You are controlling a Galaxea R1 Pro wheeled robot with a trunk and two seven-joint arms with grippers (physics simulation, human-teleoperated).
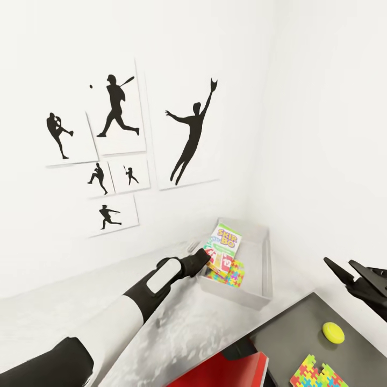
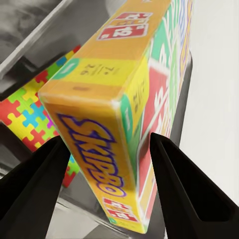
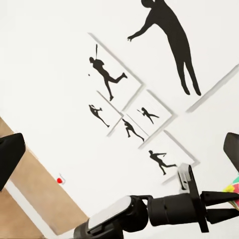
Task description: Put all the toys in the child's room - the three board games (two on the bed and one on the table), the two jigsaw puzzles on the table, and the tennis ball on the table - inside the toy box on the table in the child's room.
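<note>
**Yellow Skip-Bo box gripped over the toy box**

Yellow, glossy cardboard: the Skip-Bo board game (image 2: pixel 117 124), a flat rectangular box with printed red and green panels, clamped between the two dark tapered fingers (image 2: pixel 184 189) of the left end effector (image 1: pixel 206 257). Held tilted over the open toy box (image 1: pixel 258 293), a shallow grey bin with thin straight walls standing on the white bench (image 1: pixel 177 333) near the room's corner. Inside the bin, under the game, a jigsaw puzzle (image 1: pixel 234 275) of interlocking bright pieces in red, green, yellow and blue, lying flat.

Nearer the robot, on a dark grey matte slab (image 1: pixel 301 333): a round yellow-green tennis ball (image 1: pixel 333 331) and a second multicoloured jigsaw puzzle (image 1: pixel 317 374), well apart from the bin. Just beside them, a flat red board game (image 1: pixel 226 373) at the lower edge.

Right end effector (image 1: pixel 352 274) raised clear of the slab, black pointed fingers spread wide, gripping nothing.

On the white wall behind, flat panels with black baseball-player silhouettes (image 1: pixel 115 105); nothing between the held game and the bin.
</note>
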